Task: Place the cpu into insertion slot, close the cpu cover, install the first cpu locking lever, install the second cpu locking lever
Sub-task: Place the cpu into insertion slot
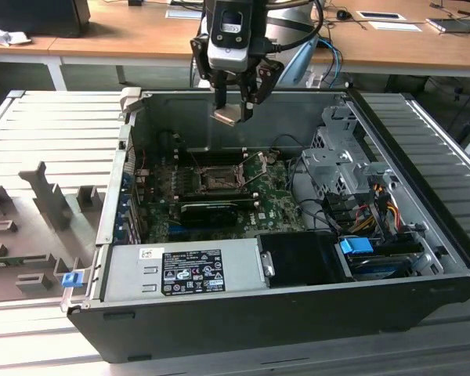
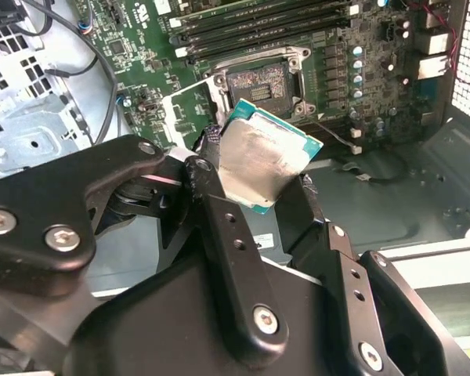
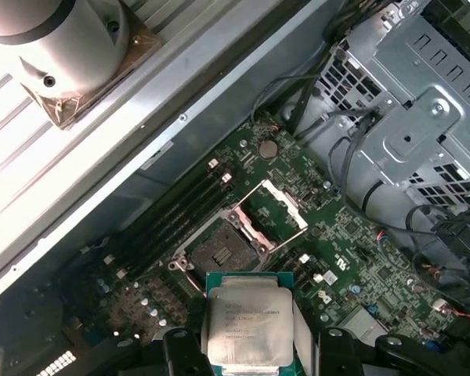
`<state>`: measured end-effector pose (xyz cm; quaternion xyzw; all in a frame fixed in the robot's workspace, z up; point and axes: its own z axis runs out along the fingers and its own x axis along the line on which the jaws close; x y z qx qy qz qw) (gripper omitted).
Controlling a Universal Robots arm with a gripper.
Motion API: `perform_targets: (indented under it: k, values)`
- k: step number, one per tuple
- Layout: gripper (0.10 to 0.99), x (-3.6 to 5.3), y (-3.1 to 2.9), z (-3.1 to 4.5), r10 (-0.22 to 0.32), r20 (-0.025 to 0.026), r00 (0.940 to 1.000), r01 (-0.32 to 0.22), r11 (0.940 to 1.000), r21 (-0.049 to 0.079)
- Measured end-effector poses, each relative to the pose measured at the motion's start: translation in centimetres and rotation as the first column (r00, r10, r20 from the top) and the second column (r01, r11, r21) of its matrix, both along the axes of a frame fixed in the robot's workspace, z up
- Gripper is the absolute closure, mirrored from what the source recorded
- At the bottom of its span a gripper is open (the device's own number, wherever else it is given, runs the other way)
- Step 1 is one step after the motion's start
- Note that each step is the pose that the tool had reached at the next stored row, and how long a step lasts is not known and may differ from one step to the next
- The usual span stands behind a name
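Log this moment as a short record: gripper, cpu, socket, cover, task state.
gripper: shut on the cpu, hangs above the motherboard
cpu: clamped between the fingers, metal top showing in both wrist views, not yet in the slot
insertion slot: empty, contacts exposed
cpu cover: swung open beside the slot
task state: cpu picked up, not yet placed

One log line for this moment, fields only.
gripper: shut on cpu | cpu: held aloft, not seated | insertion slot: empty | cpu cover: open
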<state>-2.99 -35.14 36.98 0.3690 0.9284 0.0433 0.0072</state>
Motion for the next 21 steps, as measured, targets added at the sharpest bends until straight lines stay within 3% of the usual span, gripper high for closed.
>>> perform_targets:
  k: [13, 20, 21]
  values:
    - [0.561, 0.00, 0.00, -0.03, -0.102, 0.0000, 0.9947, 0.102, 0.9947, 0.000]
    - [0.561, 0.00, 0.00, -0.09, -0.185, 0.0000, 0.9828, 0.185, 0.9828, 0.000]
    - [0.561, 0.00, 0.00, -0.13, -0.204, -0.0001, 0.9789, 0.204, 0.9789, 0.000]
